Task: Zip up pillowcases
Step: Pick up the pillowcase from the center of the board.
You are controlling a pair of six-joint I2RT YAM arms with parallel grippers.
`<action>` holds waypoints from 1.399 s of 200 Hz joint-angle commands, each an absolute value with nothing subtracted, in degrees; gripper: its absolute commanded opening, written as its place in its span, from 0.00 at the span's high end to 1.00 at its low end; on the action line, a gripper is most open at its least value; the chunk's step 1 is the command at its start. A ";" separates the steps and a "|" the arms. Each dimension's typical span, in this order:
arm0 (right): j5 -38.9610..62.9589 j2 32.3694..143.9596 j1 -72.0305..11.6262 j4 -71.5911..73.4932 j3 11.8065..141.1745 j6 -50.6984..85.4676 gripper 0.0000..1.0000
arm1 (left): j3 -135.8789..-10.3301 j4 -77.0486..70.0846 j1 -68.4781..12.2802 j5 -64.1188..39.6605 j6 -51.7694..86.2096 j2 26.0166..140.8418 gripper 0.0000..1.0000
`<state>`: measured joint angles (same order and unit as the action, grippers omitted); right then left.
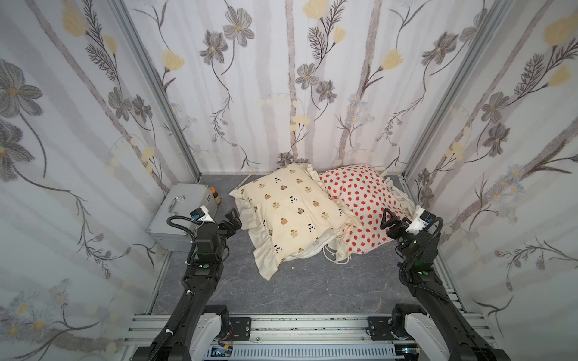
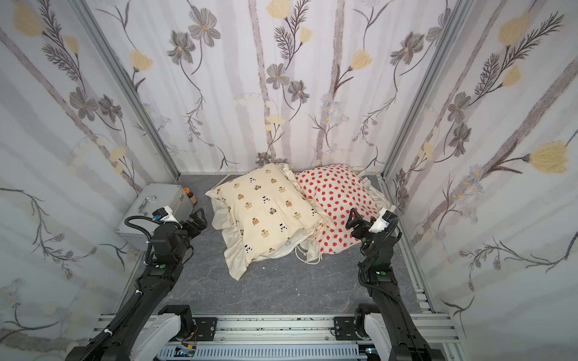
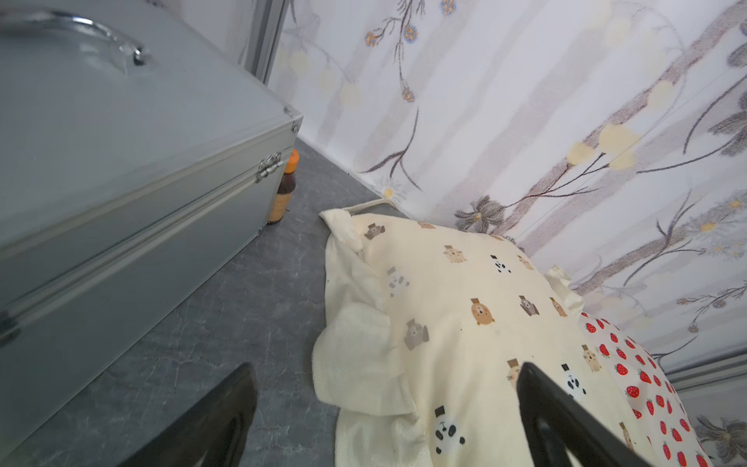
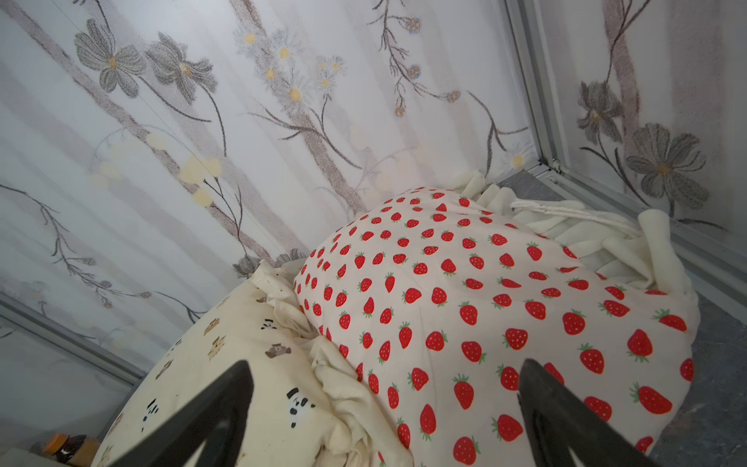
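Two stuffed, ruffle-edged pillowcases lie at the back of the grey floor. The cream pillowcase (image 1: pixel 294 215) (image 2: pixel 266 212) (image 3: pixel 465 323) with bears and pandas overlaps the left side of the strawberry pillowcase (image 1: pixel 362 200) (image 2: pixel 337 200) (image 4: pixel 485 303). White filling and loose cords (image 1: pixel 336 256) show at the cream one's near edge. My left gripper (image 1: pixel 234 218) (image 2: pixel 198 218) (image 3: pixel 386 368) is open and empty, hovering just left of the cream ruffle. My right gripper (image 1: pixel 387 220) (image 2: pixel 353 218) (image 4: pixel 384 364) is open and empty above the near right part of the strawberry pillowcase. No zipper is visible.
A silver metal case (image 1: pixel 184 212) (image 3: pixel 121 161) with a handle stands at the left wall, close behind my left arm. A small brown bottle with an orange cap (image 1: pixel 214 195) (image 3: pixel 285 190) is beside it. Floral walls enclose three sides; an aluminium rail (image 1: pixel 297 325) runs along the front.
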<state>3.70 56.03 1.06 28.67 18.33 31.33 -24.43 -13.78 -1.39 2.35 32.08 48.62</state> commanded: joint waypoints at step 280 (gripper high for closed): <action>-5.64 90.04 -60.29 22.89 33.97 49.31 0.00 | -31.12 23.43 -40.18 2.45 37.70 57.44 0.15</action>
